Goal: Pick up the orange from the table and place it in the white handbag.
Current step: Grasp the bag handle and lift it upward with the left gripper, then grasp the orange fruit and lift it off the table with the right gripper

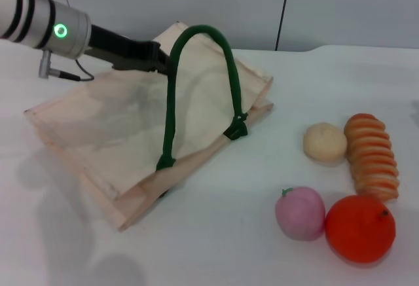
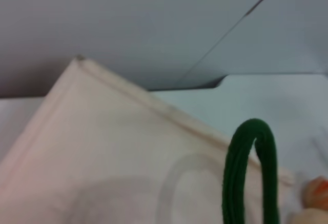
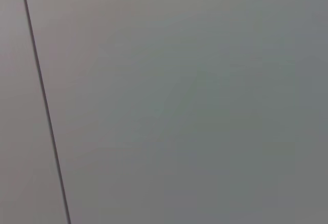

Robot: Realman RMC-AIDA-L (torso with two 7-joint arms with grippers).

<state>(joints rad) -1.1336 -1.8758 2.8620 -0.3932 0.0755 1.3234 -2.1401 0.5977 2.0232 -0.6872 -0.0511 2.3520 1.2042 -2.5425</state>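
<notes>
left gripper (image 1: 159,59): that's mine, reaching in from the far left over the white handbag, right at the top of the raised handle. Looks like it's got the handle pinched and held up, though the fingertips are mostly tucked behind the rope, so I can't tell for sure.

white handbag (image 1: 124,129): lying flat on the table (image 1: 216,253), cream fabric, mouth edge facing the fruit. One dark green rope handle (image 1: 196,37) stands up in an arch over it; in my left wrist view the same handle (image 2: 251,172) loops up in front of the bag's cloth (image 2: 92,152).

orange (image 1: 360,228): sitting on the table well to the right of the handbag, nearest me of the food pile, little stem nub on top. Untouched.

pink fruit (image 1: 300,213): touching the orange, on its handbag side.

ridged loaf (image 1: 373,156): just behind the orange, farther from me.

pale round bun (image 1: 325,143): beside the loaf, on its handbag side.

right gripper: nowhere in the head view, and my right wrist camera only shows a plain grey wall with a dark seam.
</notes>
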